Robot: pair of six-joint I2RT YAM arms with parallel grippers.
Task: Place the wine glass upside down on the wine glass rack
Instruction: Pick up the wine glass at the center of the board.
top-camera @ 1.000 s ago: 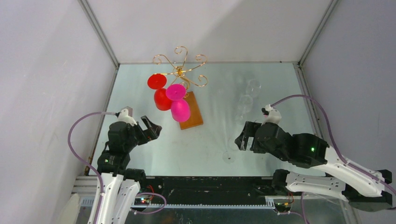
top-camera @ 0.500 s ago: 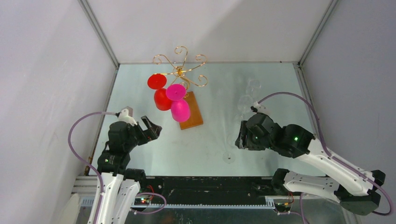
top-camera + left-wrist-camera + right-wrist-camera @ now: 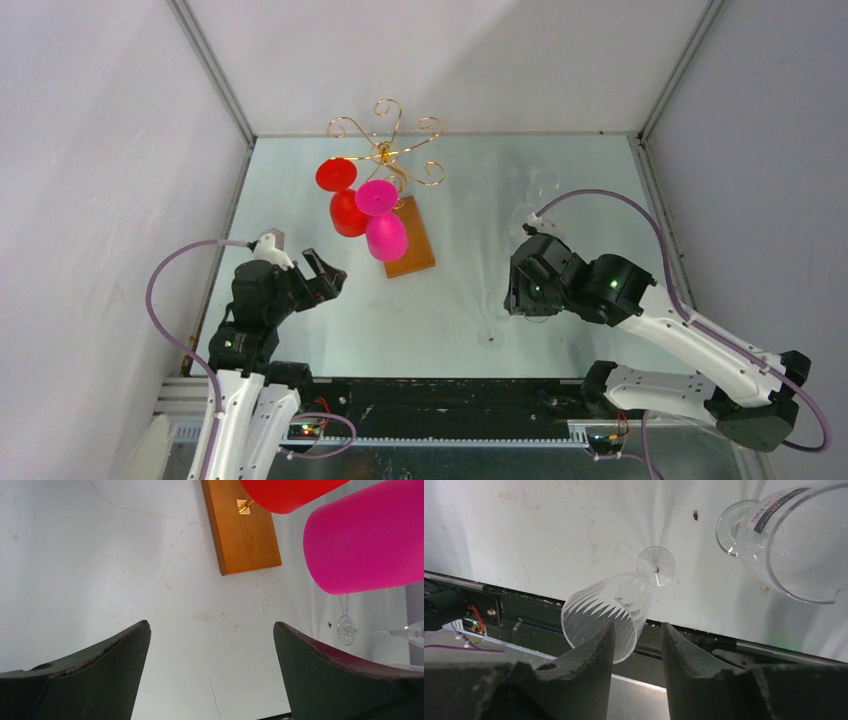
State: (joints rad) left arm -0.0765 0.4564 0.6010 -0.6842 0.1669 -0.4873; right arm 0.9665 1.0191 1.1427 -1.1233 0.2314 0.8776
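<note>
Being thin, slick and fragile, the wine glass point(image 3: 604, 612) is best pinched at the stem; right gripper point(image 3: 638, 627) half-closed, hold unclear, left gripper point(image 3: 211, 625) spread wide.

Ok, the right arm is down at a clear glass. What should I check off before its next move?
1. Right gripper has a grip on the ribbed glass: cannot tell. The jaws are partly closed and the bowl is at one jaw, but firm contact does not show.
2. Labelled glass is out of the jaws: ok. It is apart from them, though close by.
3. Left gripper is open, empty and short of the rack: ok.
4. The rack has a free arm: ok. The red glass and pink glass hang on the near side, and the other curls look bare.
</note>
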